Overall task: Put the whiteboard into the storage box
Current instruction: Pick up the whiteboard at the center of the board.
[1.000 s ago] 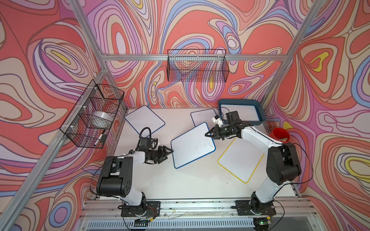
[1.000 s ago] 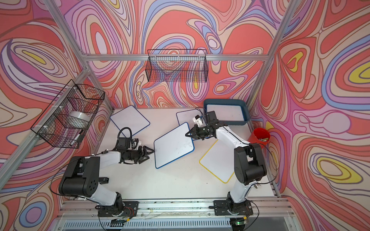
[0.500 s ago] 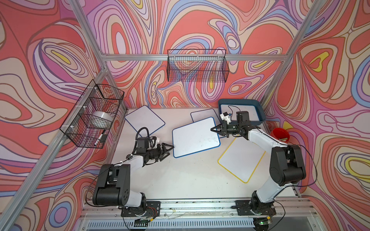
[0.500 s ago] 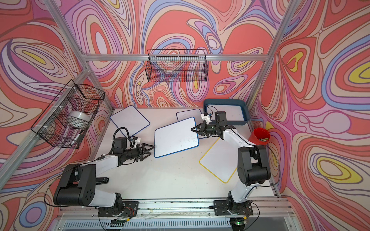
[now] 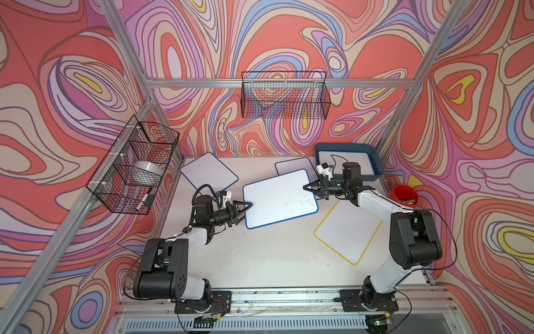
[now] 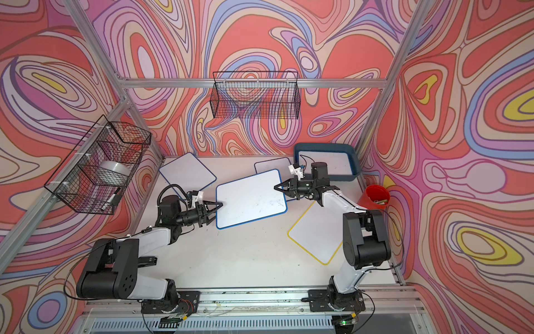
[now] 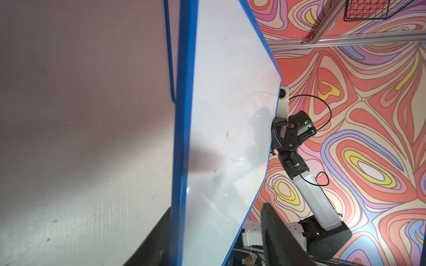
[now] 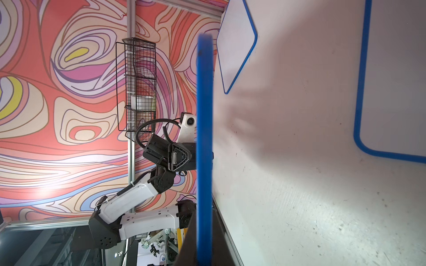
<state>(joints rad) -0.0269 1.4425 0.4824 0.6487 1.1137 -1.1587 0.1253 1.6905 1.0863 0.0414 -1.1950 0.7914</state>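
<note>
One blue-framed rectangular whiteboard is clenched by the right claw beside the dark teal plastic storage box; the left claw is parted around its edge. Held one-sided, it could be twisted loose.

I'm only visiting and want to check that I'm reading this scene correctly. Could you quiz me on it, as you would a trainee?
1. The right tool is shut on: A) a wire basket, B) the blue-framed whiteboard raised off the table, C) a marker pen.
2. True or false: the red bucket stands outside the storage box.
3. How many whiteboards lie flat on the table, outside the box?

Key: 1 B; 2 true; 3 three.
</note>
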